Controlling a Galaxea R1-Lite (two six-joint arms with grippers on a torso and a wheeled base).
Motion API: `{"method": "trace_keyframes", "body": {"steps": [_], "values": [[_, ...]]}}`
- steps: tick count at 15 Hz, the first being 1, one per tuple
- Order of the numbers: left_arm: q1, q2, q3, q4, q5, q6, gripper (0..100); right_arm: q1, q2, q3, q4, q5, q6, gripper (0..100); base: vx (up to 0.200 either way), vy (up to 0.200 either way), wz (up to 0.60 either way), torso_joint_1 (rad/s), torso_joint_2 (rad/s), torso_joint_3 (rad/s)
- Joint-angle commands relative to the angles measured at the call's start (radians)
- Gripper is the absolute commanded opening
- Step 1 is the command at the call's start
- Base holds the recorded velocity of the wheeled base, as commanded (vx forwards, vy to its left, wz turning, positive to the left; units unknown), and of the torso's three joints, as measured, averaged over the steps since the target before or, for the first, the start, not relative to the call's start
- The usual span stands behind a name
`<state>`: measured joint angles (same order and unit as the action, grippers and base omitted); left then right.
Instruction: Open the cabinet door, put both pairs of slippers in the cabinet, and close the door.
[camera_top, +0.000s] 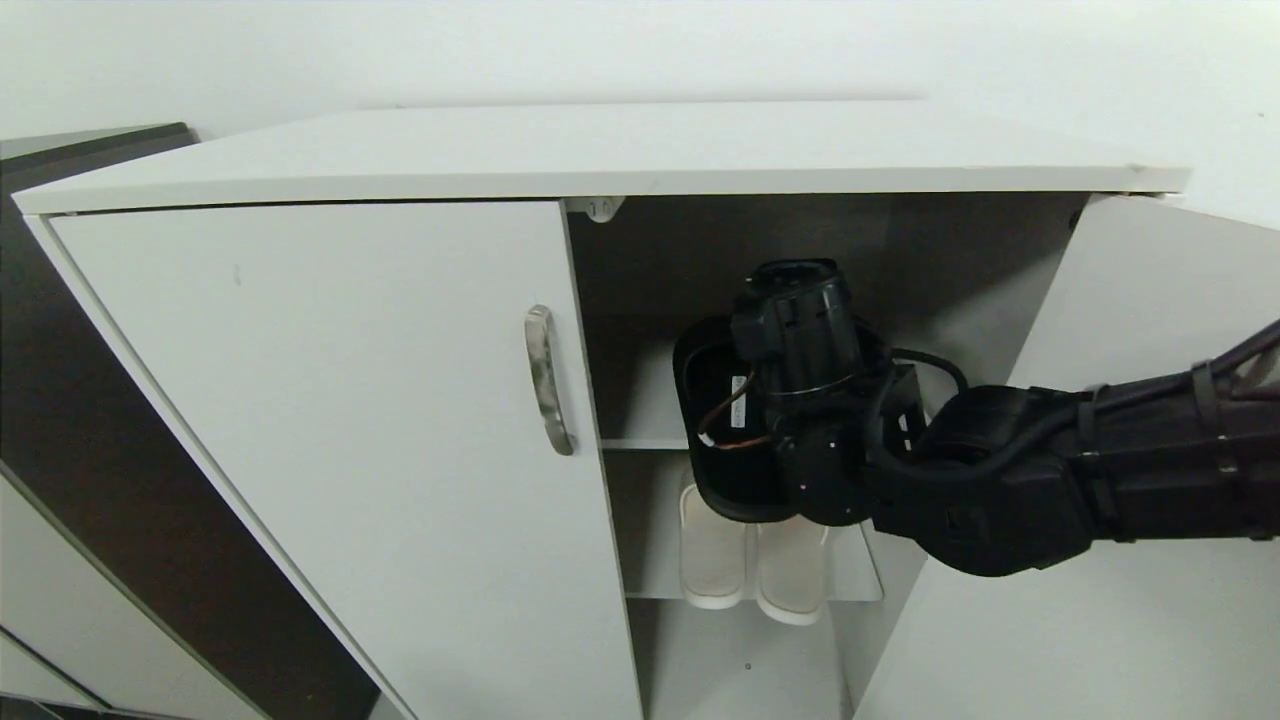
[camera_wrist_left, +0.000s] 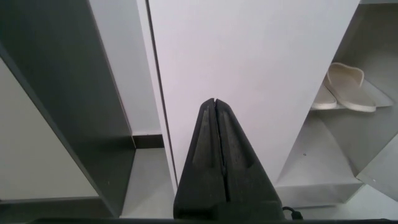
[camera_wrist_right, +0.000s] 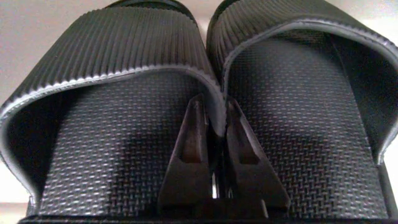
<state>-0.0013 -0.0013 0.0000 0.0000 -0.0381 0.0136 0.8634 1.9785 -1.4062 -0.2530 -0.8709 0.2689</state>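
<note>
2 white slippers (camera_top: 752, 562) lie below the right claw (camera_wrist_right: 214, 109), which clamps 2 ribbed black slippers (camera_wrist_right: 124, 81); the left claw (camera_wrist_left: 215, 107), pressed together, faces the closed door (camera_wrist_left: 249, 62).

I see soft, even light on the white cabinet (camera_top: 600, 150); its open right half darkens toward the far back.

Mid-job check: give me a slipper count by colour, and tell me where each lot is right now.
White slippers: 2, side by side on the cabinet shelf.
Black slippers: 2, clamped together in the right gripper, at the open side of the cabinet.
Total: 4 slippers.
</note>
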Motion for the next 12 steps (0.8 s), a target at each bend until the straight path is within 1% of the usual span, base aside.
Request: {"method": "trace_keyframes", "body": {"steps": [1, 6, 12], "values": [[0.0, 0.001, 0.0, 0.0, 0.0, 0.0, 0, -0.026, 0.042, -0.051, 0.014, 0.006, -0.005, 0, 0.0, 0.0, 0.0, 0.0, 0.0, 0.0], [0.0, 0.001, 0.0, 0.0, 0.0, 0.0, 0, -0.06, 0.114, -0.172, 0.063, 0.009, -0.007, 0, 0.0, 0.0, 0.0, 0.0, 0.0, 0.0], [0.0, 0.001, 0.0, 0.0, 0.0, -0.001, 0, -0.084, 0.161, -0.252, 0.067, 0.009, -0.008, 0, 0.0, 0.0, 0.0, 0.0, 0.0, 0.0]]}}
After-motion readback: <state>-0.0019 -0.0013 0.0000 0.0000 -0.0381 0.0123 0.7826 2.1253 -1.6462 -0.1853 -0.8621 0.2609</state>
